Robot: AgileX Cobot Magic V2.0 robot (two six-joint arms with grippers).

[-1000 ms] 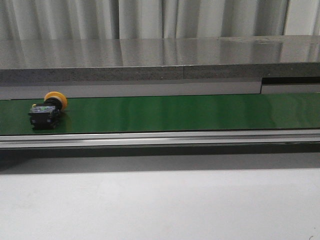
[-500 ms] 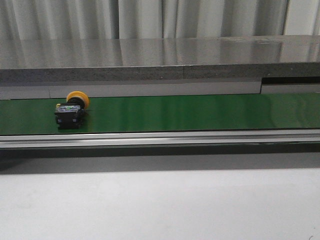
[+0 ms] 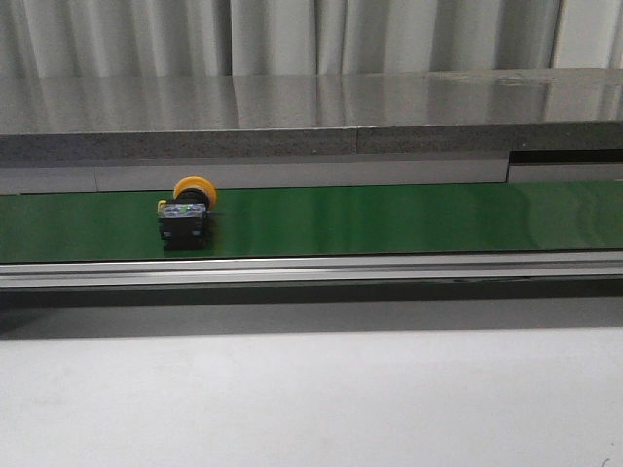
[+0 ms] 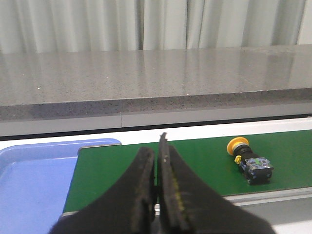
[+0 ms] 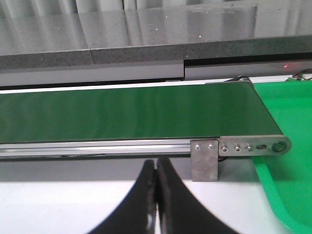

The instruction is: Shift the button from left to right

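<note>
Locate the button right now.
Front view: the button lies on the green conveyor belt, left of centre, cap toward the grey counter. Neither claw touches it.

Button (image 3: 185, 216) on green belt (image 3: 389, 220)

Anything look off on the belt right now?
Only that the yellow-capped push button with the black switch body lies tipped on its side on the green conveyor belt, cap toward the far edge. No spill or visible damage.
</note>
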